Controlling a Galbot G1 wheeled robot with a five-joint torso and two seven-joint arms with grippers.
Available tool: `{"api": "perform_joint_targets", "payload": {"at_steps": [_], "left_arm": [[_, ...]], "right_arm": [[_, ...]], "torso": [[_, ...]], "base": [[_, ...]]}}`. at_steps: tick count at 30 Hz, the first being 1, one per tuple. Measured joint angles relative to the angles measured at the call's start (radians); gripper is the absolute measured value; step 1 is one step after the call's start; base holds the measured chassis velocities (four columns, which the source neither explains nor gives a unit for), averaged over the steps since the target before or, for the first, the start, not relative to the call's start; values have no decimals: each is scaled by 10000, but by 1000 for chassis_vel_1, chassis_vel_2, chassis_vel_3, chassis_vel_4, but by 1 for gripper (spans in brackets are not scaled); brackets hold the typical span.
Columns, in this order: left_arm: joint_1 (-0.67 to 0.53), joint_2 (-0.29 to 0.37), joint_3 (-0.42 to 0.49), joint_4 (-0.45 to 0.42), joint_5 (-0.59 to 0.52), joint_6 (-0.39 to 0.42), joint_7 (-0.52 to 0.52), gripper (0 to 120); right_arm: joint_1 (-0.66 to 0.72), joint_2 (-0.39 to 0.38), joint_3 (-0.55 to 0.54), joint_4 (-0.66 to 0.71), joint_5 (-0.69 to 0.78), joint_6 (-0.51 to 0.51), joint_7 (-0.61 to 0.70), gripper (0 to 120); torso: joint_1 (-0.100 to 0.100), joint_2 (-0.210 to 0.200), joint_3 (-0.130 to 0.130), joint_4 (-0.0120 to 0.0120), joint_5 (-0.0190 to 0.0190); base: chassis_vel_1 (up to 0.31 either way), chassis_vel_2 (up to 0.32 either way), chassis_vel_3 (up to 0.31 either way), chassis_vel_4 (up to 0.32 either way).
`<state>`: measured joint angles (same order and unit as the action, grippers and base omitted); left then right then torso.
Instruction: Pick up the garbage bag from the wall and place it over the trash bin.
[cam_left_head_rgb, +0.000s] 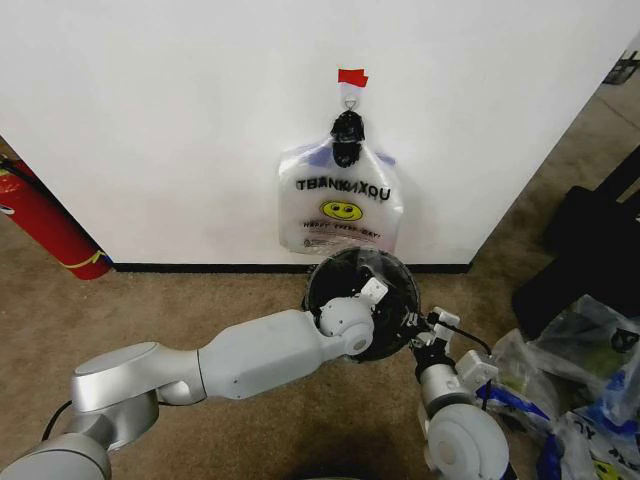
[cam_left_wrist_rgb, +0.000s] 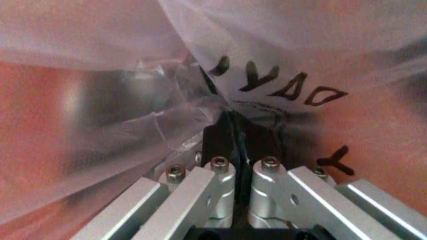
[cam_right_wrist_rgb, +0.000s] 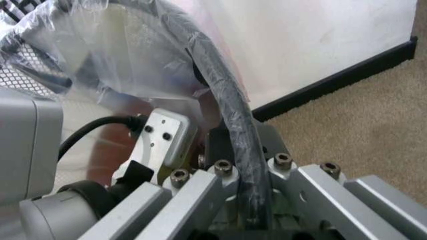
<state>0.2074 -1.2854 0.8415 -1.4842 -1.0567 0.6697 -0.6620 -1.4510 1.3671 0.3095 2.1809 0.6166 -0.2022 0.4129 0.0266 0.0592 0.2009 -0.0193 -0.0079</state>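
Observation:
A see-through white garbage bag (cam_left_head_rgb: 340, 205) with a yellow smiley and black lettering hangs on the wall (cam_left_head_rgb: 150, 120) from a hook under a red tape strip (cam_left_head_rgb: 352, 77). Right below it stands the black mesh trash bin (cam_left_head_rgb: 392, 275). My left gripper (cam_left_head_rgb: 374, 291) reaches into the bin's mouth. In the left wrist view it (cam_left_wrist_rgb: 231, 127) is shut on thin clear bag film (cam_left_wrist_rgb: 280, 85) printed "DAY". My right gripper (cam_left_head_rgb: 418, 326) sits at the bin's near right rim. In the right wrist view it (cam_right_wrist_rgb: 241, 147) is shut around the black rim (cam_right_wrist_rgb: 213, 60), which has film (cam_right_wrist_rgb: 127, 60) draped over it.
A red fire extinguisher (cam_left_head_rgb: 45, 225) leans at the wall on the left. A big black fabric bag (cam_left_head_rgb: 590, 250) and a heap of clear bags with blue print (cam_left_head_rgb: 570, 385) lie on the carpet to the right. Open carpet lies left of the bin.

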Motion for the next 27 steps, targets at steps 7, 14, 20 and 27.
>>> {"api": "perform_joint_targets", "payload": {"at_steps": [7,14,20,27], "left_arm": [[10,330,-35,-827,-147,5,-96,0],[-456,1419,320,-2948,-354,263,46,0],[-815,1876,411,-3570,-992,651,-156,0],[-937,1709,905,-3023,-514,675,-18,0]], "right_arm": [[71,-9,48,-294,-215,58,-9,0],[67,-36,61,-391,-414,147,7,0],[46,-94,18,-449,-958,343,-100,0],[32,-186,1,-424,-1135,415,-182,0]], "torso": [[0,0,0,-1,-1],[-1,0,0,2,0],[-1,0,-1,-1,-2],[-1,2,-1,0,-2]], "base": [[0,0,0,0],[0,0,0,0],[0,0,0,0],[0,0,0,0]]}}
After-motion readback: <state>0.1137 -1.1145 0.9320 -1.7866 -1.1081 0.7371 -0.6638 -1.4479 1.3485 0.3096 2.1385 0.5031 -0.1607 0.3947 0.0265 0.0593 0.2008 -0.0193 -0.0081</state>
